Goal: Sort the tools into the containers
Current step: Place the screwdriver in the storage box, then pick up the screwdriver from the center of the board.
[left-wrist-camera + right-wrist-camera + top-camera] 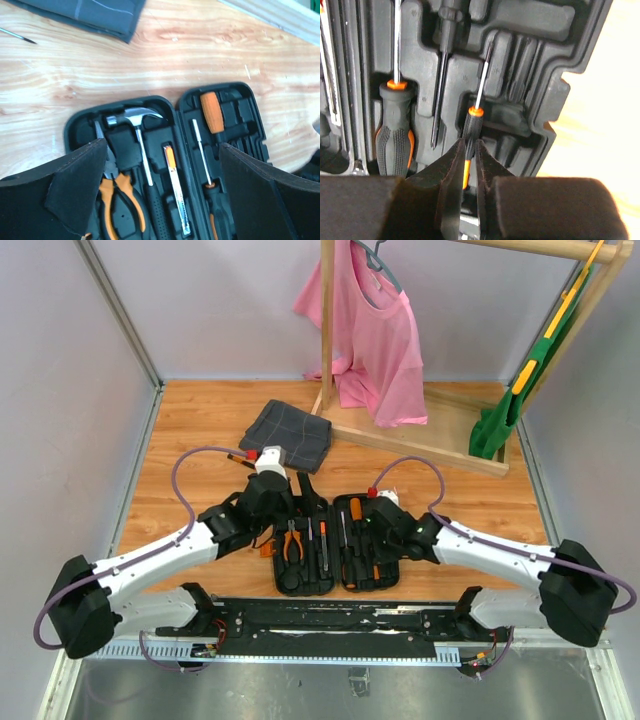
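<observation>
The left gripper is hanging over the left half of the open tool case, its jaws standing wide apart and holding nothing. Beneath it, the pliers are lying in their moulded slot at the left. The hammer is resting just beside them with its steel head toward the far end, and a narrow orange-tipped cutter is sitting next to the hinge. Beyond the case, the checked cloth is lying on the wooden table. In the case's right half, a thick-handled screwdriver is sitting in its recess. The right gripper is reaching in nearer the outer edge, its fingers drawn together at the handle of a slim screwdriver that is lying along its slot.
</observation>
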You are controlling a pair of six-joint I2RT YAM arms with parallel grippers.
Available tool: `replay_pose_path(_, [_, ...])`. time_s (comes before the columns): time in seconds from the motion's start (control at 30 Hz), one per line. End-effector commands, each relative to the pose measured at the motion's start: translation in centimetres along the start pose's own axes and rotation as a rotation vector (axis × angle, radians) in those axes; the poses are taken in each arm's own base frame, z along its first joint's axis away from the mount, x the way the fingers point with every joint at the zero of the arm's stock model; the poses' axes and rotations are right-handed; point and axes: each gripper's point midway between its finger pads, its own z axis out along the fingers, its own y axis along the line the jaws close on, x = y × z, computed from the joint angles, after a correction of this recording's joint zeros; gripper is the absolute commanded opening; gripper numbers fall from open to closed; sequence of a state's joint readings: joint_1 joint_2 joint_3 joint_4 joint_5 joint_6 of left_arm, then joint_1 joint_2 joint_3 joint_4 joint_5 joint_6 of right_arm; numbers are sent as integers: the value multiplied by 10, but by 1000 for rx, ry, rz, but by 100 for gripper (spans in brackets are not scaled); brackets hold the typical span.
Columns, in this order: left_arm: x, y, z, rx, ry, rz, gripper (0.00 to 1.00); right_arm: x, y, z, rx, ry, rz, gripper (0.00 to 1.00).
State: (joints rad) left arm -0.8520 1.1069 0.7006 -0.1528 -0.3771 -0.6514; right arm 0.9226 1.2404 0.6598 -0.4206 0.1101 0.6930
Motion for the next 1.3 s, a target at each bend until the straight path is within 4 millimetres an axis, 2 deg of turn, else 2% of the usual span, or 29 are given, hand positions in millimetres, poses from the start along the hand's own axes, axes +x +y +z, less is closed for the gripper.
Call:
replay_pose_path(0.0, [-19, 22, -5, -60, -56, -12, 98, -13, 1, -25, -8, -50, -60, 19])
replay_pose_path(0.07, [-28, 30, -7, -84, -77, -13, 99, -44, 18, -43, -64, -146, -70, 26])
replay_pose_path(0.13, [-36, 38, -11, -111, -99, -16, 99, -65, 27, -57, -91, -222, -71, 31])
replay_pose_path(0.2, [-45, 48, -14, -147, -120, -23, 99, -79, 30, -68, -106, -279, -68, 34])
replay_pose_path(0.27, [-53, 59, -16, -188, -136, -35, 99, -84, 31, -72, -114, -311, -70, 35])
replay_pose_path(0.4, [-66, 88, -15, -279, -158, -78, 99, -74, 24, -68, -106, -302, -57, 37])
replay_pose_path(0.67, [-75, 161, 7, -563, -159, -228, 94, -40, 6, -54, -110, -272, 20, 37])
replay_pose_path(0.77, [-76, 175, 22, -598, -137, -253, 91, -33, 3, -53, -119, -270, 36, 37])
replay_pose_path(1.0, [-75, 201, 60, -663, -83, -282, 83, -30, -1, -55, -120, -287, 41, 37])
replay_pose_path(1.27, [-75, 215, 94, -684, -37, -269, 68, -28, -4, -53, -114, -283, 40, 37])
